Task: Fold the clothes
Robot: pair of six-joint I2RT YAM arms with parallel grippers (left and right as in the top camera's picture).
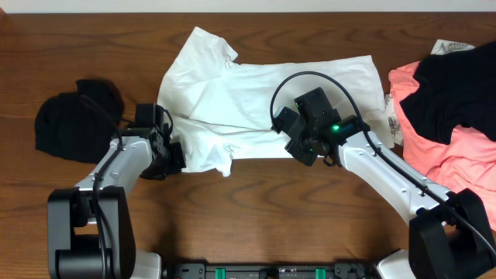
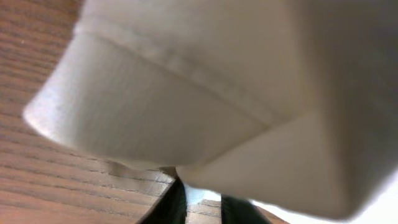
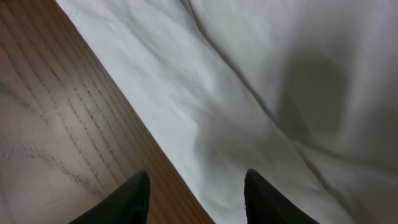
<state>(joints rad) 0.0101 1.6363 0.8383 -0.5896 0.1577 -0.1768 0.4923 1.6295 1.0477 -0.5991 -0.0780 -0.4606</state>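
Note:
A white t-shirt (image 1: 256,101) lies spread across the middle of the wooden table. My left gripper (image 1: 174,155) is at the shirt's lower left edge. In the left wrist view its fingers (image 2: 202,208) sit close together, their tips hidden under a lifted fold of the white shirt (image 2: 205,93); it is still closing on the fabric. My right gripper (image 1: 301,146) hovers at the shirt's front edge. In the right wrist view it is open (image 3: 196,199), one finger over bare wood, the other over the shirt (image 3: 261,93).
A black garment (image 1: 74,120) lies bunched at the left. A pile of pink (image 1: 457,155) and black (image 1: 453,85) clothes sits at the right edge, with a printed white piece (image 1: 394,116) beside it. Bare wood (image 1: 256,209) runs along the front.

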